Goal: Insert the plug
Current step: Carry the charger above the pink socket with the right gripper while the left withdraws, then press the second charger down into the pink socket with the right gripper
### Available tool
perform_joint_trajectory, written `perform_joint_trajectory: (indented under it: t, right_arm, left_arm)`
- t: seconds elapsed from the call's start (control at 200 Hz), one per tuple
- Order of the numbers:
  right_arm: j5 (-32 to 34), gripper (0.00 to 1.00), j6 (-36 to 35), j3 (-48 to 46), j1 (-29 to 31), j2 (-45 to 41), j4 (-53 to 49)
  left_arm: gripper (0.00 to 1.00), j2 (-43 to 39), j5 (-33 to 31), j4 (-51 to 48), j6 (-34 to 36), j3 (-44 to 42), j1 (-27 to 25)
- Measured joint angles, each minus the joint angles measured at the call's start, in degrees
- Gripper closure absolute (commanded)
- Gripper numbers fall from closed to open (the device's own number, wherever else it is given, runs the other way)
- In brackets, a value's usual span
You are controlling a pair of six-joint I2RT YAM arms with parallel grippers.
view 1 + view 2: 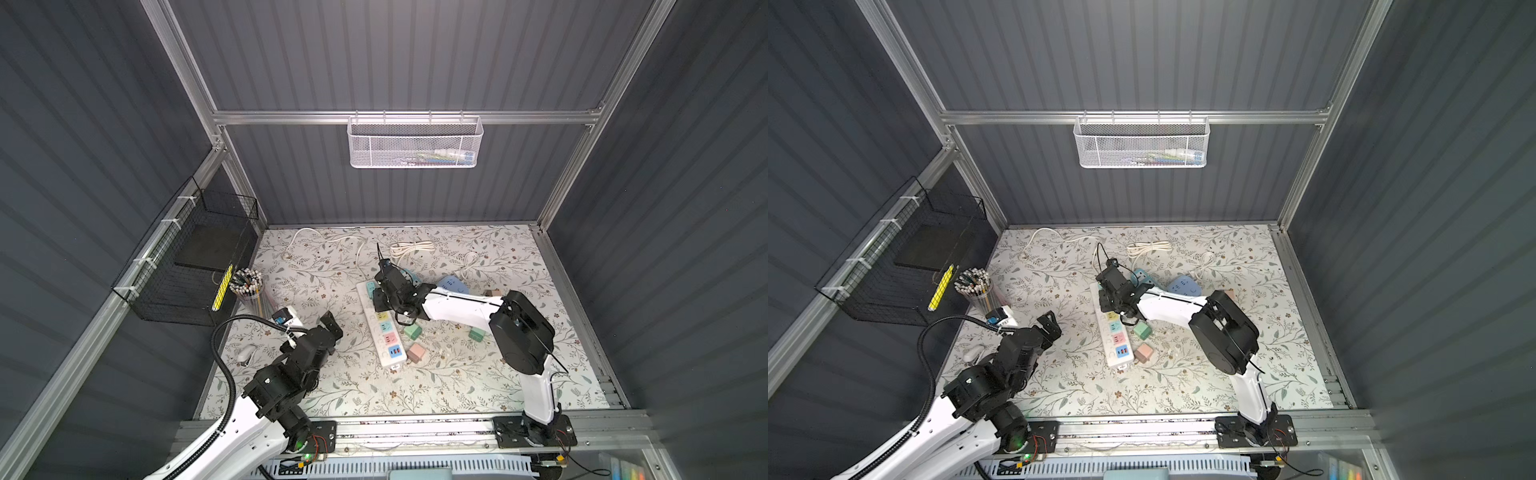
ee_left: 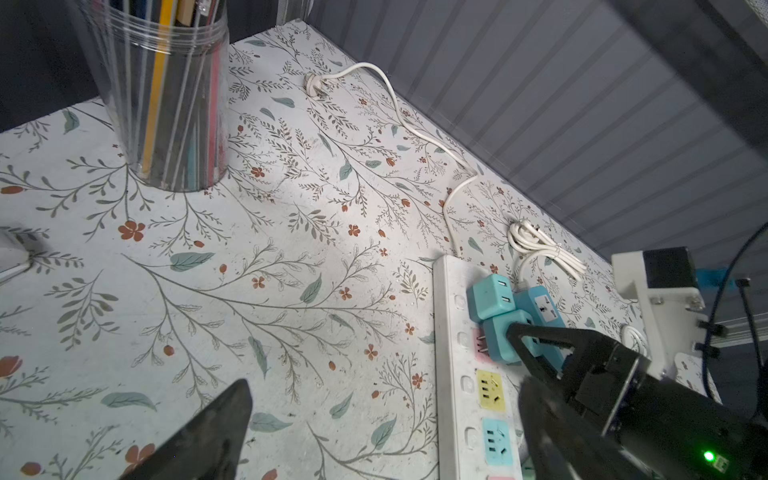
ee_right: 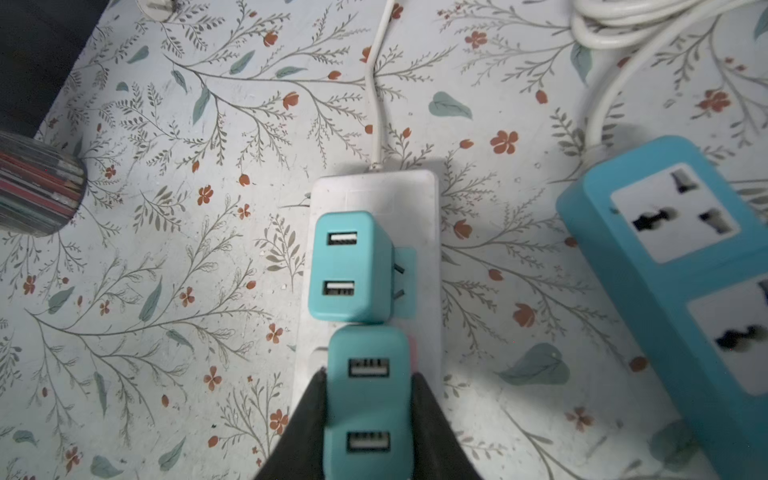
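My right fingers (image 3: 434,419) clamp a teal plug (image 3: 368,399) at the power strip (image 3: 376,191). My left fingers (image 2: 216,428) stand wide apart.

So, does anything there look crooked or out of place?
Yes. The teal charger at the cord end of the white strip leans sideways with its prongs showing, not seated flat in its socket.

Matt plastic plug (image 3: 368,407), smooth white plastic strip (image 3: 374,191)

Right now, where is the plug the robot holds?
Right wrist view: the held plug sits in the right end effector over the white power strip, beside a tilted teal plug.
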Motion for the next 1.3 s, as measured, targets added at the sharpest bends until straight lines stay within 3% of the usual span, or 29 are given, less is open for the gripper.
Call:
perform_joint_trajectory:
  t: [0.665,1.016,1.296]
  right_arm:
    - [13.27,0.81,1.14,5.35,6.78,3.82,-4.55]
    - [13.81,0.80,0.31,5.31,6.99,5.07,-3.61]
    - [13.97,0.79,0.22,5.84,7.02,5.88,-3.61]
  left_arm:
    - [0.00,-0.20,-0.68,-3.30,0.17,0.87,0.02]
    - [0.00,-6.19,-2.16,-5.81,0.66,0.87,0.00]
    - [0.00,-4.92,-2.36,-5.31,4.96,1.53,0.02]
